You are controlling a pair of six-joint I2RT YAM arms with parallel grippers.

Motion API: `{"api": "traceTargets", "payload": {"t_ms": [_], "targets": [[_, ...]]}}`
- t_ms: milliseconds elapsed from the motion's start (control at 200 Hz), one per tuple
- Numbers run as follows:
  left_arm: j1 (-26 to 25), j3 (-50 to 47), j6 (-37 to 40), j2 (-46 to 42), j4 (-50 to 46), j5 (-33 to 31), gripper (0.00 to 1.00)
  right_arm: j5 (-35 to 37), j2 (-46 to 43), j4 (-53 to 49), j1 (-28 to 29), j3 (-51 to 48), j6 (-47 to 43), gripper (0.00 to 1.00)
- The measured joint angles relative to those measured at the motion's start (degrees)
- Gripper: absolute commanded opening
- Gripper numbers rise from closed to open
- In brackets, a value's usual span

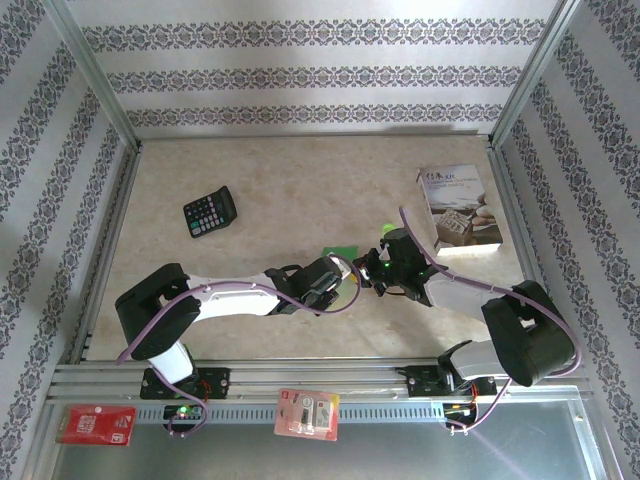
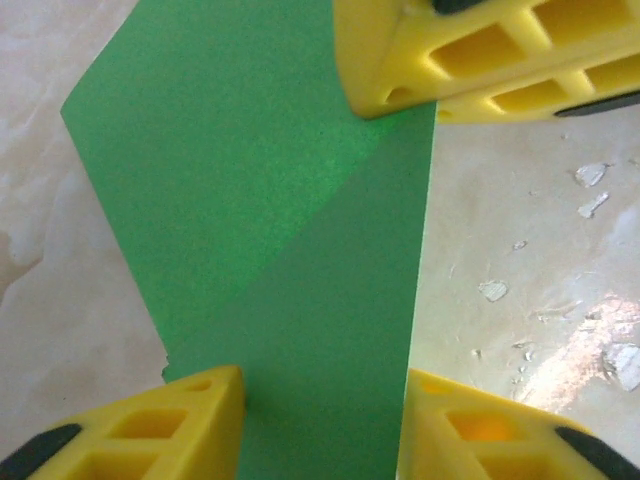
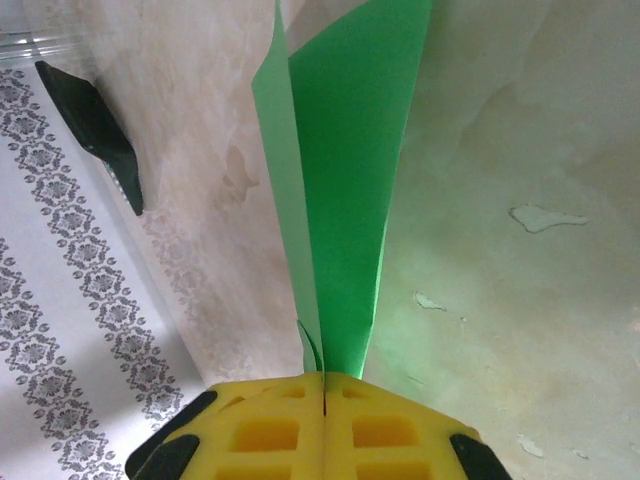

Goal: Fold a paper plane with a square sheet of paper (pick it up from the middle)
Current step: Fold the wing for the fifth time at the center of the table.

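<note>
Yellow-fingered right tool (image 3: 324, 398) clamps the folded end of the thin bright green square sheet of paper (image 3: 350, 180) at mid-frame, left tool (image 2: 322, 412) wide astride it: light, limp, easily creased, likely best gripped along its stiffer fold.

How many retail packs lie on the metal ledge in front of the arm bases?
2. A red pack at the left end of the ledge; a pink blister pack near its middle. None appears hidden.
</note>
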Motion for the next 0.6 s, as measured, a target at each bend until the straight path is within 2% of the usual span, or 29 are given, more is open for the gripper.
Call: {"api": "traceTargets", "payload": {"t_ms": [210,600], "targets": [[0.0,0.3,0.4,0.7,0.0,-0.4,0.27,0.0,0.5,0.6,0.0,-0.1,0.0,0.0],[0.0,0.6,0.4,1.4,0.0,-0.4,0.14,0.0,1.1,1.0,0.0,-0.4,0.1,0.0]]}}
